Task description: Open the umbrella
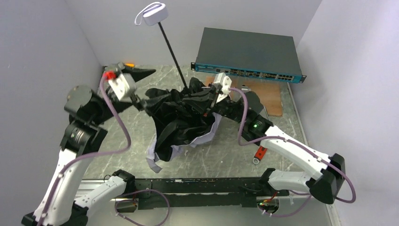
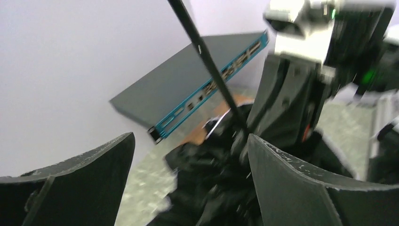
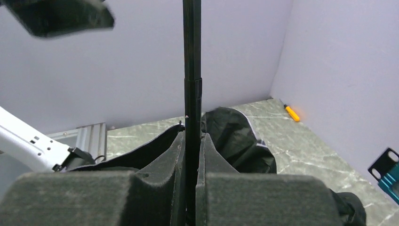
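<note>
Black canopy on the umbrella [image 1: 181, 117], silvery white where the lower edge folds over. Its shaft is black and the handle [image 1: 155, 14] pale white. The worktop [image 1: 226, 155] is grey-green, marbled with pale veins. The box [image 1: 249, 49] is dark grey on top with a teal front, and a brown board [image 1: 270, 99] lies beside it. There is a small orange tool [image 1: 128, 64] at the back and a red one [image 1: 259, 154] nearer. The right pincer [image 3: 192, 141] has dark grey pads [image 3: 155, 193], speckled. The arms [image 1: 301, 150] are white and black, the cables [image 1: 120, 127] purple, the walls [image 1: 47, 37] pale lilac-grey.
</note>
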### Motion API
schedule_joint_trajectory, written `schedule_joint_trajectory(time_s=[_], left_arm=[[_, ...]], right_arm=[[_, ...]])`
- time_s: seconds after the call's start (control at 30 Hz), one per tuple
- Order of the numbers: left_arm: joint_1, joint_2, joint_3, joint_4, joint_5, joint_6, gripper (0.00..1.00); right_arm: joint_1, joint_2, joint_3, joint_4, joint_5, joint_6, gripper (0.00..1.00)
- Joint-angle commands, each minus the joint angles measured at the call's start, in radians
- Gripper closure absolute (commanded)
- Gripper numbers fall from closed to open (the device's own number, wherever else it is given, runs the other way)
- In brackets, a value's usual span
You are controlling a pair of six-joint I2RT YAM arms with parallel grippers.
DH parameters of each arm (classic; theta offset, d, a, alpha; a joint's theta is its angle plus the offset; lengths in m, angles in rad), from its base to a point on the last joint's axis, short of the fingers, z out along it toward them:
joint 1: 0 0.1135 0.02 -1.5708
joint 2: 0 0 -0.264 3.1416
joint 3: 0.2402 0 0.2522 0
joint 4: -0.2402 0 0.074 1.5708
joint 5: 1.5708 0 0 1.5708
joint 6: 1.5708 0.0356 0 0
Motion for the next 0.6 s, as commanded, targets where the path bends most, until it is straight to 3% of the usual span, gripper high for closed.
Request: schedule_joint_trajectory(time_s=[0.0, 0.1, 0.27, 0.47, 0.57], left_arm=[[0.054, 0.121, 0.086, 0.220, 0.246, -0.437, 0.09], [0.054, 0.160, 0.105, 0.288, 0.276, -0.511, 0.14], [0.049, 0.198, 0.044, 0.439, 0.316, -0.580, 0.32], [0.045, 0.244, -0.010, 0.587, 0.315, -0.702, 0.66], [0.026, 0.254, -0.031, 0.605, 0.364, -0.703, 0.67]], right_arm=[[0.043, 0.049, 0.029, 0.245, 0.068, -0.090, 1.00], [0.051, 0.046, 0.041, 0.214, 0.057, -0.090, 1.00], [0.067, 0.058, 0.068, 0.190, 0.054, -0.126, 1.00], [0.082, 0.093, 0.096, 0.181, 0.054, -0.132, 1.00], [0.081, 0.099, 0.097, 0.180, 0.077, -0.147, 1.00]])
